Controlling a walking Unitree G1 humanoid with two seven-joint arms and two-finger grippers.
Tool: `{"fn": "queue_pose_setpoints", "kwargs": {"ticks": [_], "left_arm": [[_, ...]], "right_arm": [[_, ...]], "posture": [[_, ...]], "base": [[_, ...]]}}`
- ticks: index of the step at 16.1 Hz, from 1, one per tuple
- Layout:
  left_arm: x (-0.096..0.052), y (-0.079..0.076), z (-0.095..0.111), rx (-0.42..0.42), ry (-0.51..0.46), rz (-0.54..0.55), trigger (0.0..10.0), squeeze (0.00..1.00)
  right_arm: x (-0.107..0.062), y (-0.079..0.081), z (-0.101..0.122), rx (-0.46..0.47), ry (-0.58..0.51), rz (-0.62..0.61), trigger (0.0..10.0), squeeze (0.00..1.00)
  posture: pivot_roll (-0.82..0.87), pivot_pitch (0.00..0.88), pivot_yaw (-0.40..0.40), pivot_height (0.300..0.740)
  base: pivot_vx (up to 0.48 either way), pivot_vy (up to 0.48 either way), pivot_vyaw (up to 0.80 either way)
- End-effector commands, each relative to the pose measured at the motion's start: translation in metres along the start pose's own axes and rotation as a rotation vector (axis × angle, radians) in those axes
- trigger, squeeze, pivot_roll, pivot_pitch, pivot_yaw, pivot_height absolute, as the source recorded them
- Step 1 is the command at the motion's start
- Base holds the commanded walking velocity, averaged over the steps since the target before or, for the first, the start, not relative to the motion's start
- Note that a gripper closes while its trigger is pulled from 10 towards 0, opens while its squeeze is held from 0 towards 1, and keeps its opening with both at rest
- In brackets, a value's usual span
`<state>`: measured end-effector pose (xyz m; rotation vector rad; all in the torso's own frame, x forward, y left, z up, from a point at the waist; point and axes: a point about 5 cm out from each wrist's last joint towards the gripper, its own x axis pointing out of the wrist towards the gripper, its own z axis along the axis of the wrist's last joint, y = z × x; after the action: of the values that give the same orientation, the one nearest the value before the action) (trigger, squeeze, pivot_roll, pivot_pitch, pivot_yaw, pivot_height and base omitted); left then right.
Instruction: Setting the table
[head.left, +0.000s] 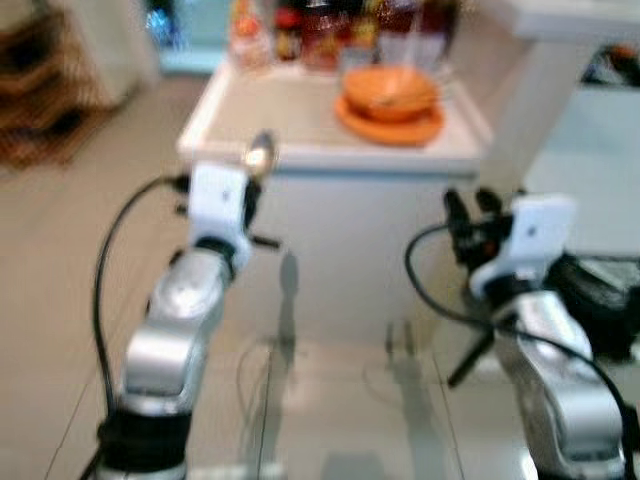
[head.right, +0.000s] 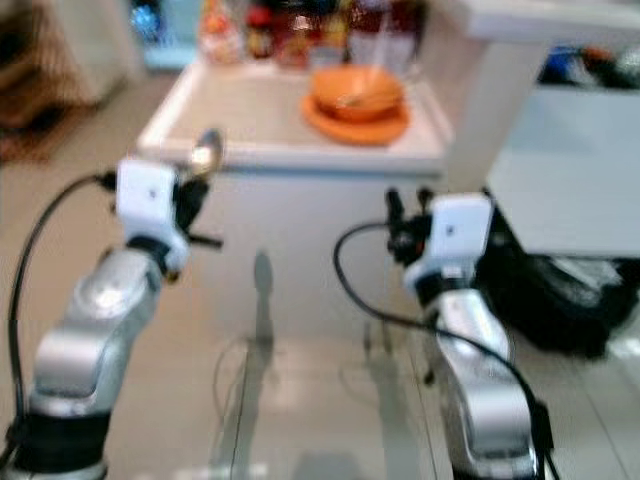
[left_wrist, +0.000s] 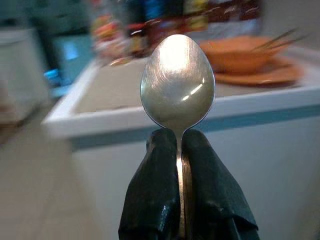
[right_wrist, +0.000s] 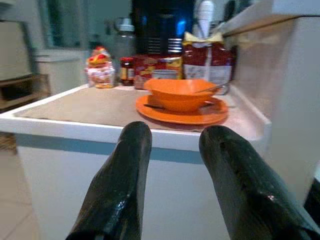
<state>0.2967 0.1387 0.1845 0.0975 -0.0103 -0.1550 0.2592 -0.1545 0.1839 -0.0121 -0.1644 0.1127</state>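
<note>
Left claw (left_wrist: 179, 150): raised in front of the desk (head.left: 300, 150), short of its near left corner. Its two black fingers (left_wrist: 155, 200) are pressed together on the handle of a metal spoon (left_wrist: 178, 80). The spoon stands upright, bowl uppermost and clear above the fingertips. The bowl is level with the desk's near edge and not over the surface.

Right claw (right_wrist: 172, 145): raised in front of the desk, toward its near right corner. Fingers spread with a clear gap between them, nothing in the gap.

Desk: white, with a raised rim. An orange plate (right_wrist: 182, 116) lies toward the near right corner, near the right edge. An orange bowl (right_wrist: 181, 94) sits on the plate. A thin utensil (right_wrist: 210, 89) leans out of the bowl; its kind cannot be told.

Along the far edge stands a row of goods: a clear jar with a red and yellow label (right_wrist: 101, 71), a small dark jar with a red lid (right_wrist: 127, 70), a red and yellow packet (right_wrist: 159, 65), and a red bag with a pale tie (right_wrist: 210, 57). No writing on any label is legible. A dark appliance (right_wrist: 162, 27) stands behind the row.

Surroundings: a white wall or cabinet side (right_wrist: 285, 90) rises along the desk's right edge. Black cables (head.left: 110, 260) loop from both wrists. Pale tiled floor (head.left: 60, 260) below. A black object (head.right: 570, 300) lies on the floor to the right of the right arm.
</note>
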Motion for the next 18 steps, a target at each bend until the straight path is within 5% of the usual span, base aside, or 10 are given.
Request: {"fn": "queue_pose_setpoints", "kwargs": {"ticks": [1,7,18], "left_arm": [[0.003,-0.008,0.006,0.004,-0.027,-0.023,10.0,0.00],[0.007,-0.016,0.005,0.020,-0.022,-0.063,10.0,0.00],[0.012,-0.025,0.005,0.005,-0.023,-0.077,10.0,0.00]], "right_arm": [[0.000,-0.009,0.004,-0.035,-0.017,-0.038,10.0,0.00],[-0.005,-0.029,0.006,-0.081,-0.017,-0.117,10.0,0.00],[-0.012,-0.042,0.010,-0.073,-0.017,-0.166,10.0,0.00]], "posture": [[-0.01,0.012,0.027,0.740],[-0.03,0.021,0.048,0.740],[-0.06,0.032,0.058,0.740]], "base": [[0.000,-0.480,0.80],[0.000,-0.480,0.80],[0.000,-0.480,0.00]]}}
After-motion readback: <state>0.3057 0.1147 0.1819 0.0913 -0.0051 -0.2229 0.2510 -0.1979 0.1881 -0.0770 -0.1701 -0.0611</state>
